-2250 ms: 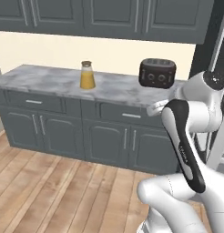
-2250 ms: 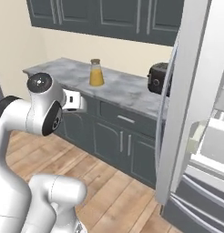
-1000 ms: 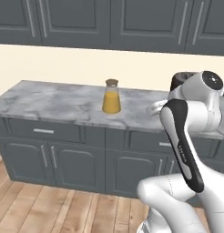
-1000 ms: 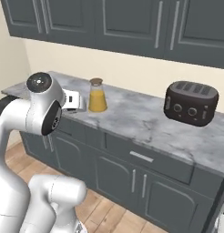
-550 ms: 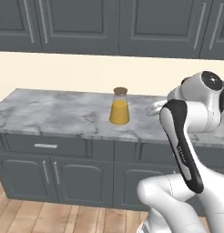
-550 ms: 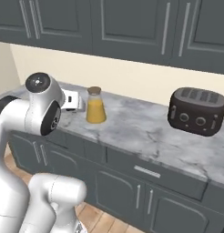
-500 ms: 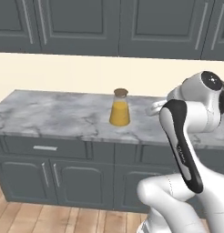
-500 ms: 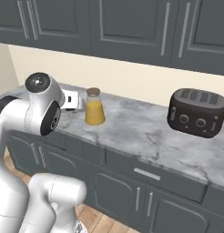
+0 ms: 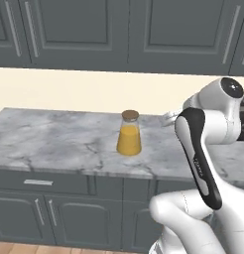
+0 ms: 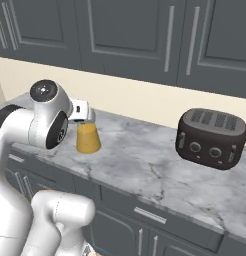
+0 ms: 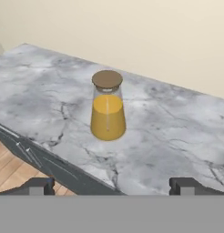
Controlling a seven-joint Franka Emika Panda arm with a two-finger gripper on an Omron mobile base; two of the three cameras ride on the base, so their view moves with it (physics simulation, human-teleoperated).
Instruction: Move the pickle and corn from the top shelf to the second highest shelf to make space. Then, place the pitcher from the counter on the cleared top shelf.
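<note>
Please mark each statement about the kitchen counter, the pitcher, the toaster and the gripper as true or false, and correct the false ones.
1. The pitcher stands upright on the counter. True.
2. The gripper is shut on the pitcher. False: its jaws stand wide open and the pitcher is apart from them, ahead in the hand view.
3. The pitcher has no lid. False: a round brownish lid closes its top.
4. A black toaster sits on the same counter. True.
5. The toaster touches the pitcher. False: in the right base view a wide stretch of bare marble lies between them.
</note>
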